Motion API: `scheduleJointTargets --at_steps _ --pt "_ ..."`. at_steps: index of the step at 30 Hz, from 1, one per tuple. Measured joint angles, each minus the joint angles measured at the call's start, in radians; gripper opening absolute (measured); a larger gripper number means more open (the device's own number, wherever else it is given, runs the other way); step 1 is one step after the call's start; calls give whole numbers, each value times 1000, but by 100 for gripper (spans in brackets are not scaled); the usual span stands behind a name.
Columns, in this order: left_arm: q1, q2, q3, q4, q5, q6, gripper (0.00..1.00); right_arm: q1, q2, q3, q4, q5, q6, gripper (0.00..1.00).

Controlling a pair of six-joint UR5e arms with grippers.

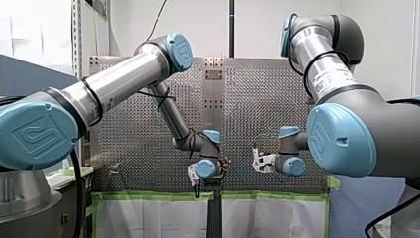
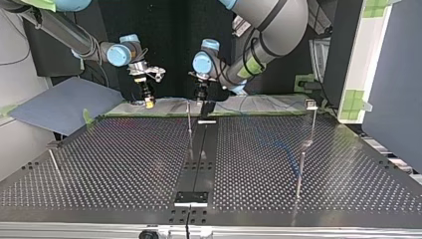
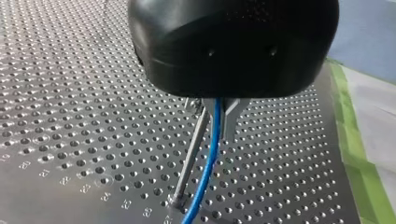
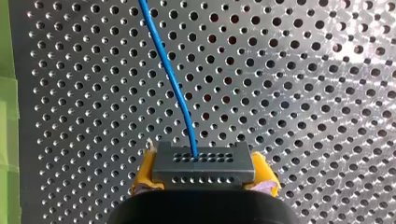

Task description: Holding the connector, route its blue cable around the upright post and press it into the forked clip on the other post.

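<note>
In the right wrist view the right gripper (image 4: 204,171) is clamped on a dark grey connector (image 4: 203,163), with its yellow pads (image 4: 145,170) pressed against the block's two ends. The blue cable (image 4: 168,74) leaves one of the holes in the connector's face. It runs ahead in a gentle bend above the perforated table (image 4: 303,93), and a strip of green tape (image 4: 7,116) lies along the table's edge to one side.

In the left wrist view the cable drops out from under the black body of the left gripper (image 3: 217,122) and reaches down toward the table. A thin upright post (image 3: 189,158) stands just beside it, the two closest near the post's top. Whether that gripper pinches the cable or only surrounds it cannot be told.

From across the table, the top view shows a small black plate (image 2: 190,197) nearest, on the centre strip. Behind it are a slim rod (image 2: 299,174) at the view's right and a second rod (image 2: 53,167) at its left. Farther back at the right stands a post with a small clip head (image 2: 310,103), whose fork is too small to make out. At the far edge both grippers hang above the table. The left one is just beside the top of the upright post at the middle, and the right one is well apart from it toward the view's left, yellow tip down
</note>
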Motion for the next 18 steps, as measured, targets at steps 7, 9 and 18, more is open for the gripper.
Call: scheduleJointTargets --at_steps 7,9,18 --pt "13 0 14 -5 10 -3 1 -3 1 0 -16 10 10 0" --pt "17 -1 20 -9 14 -3 1 -4 2 0 -24 11 16 0" --pt "35 -1 46 -38 40 -3 1 -9 3 -7 -35 21 36 0"
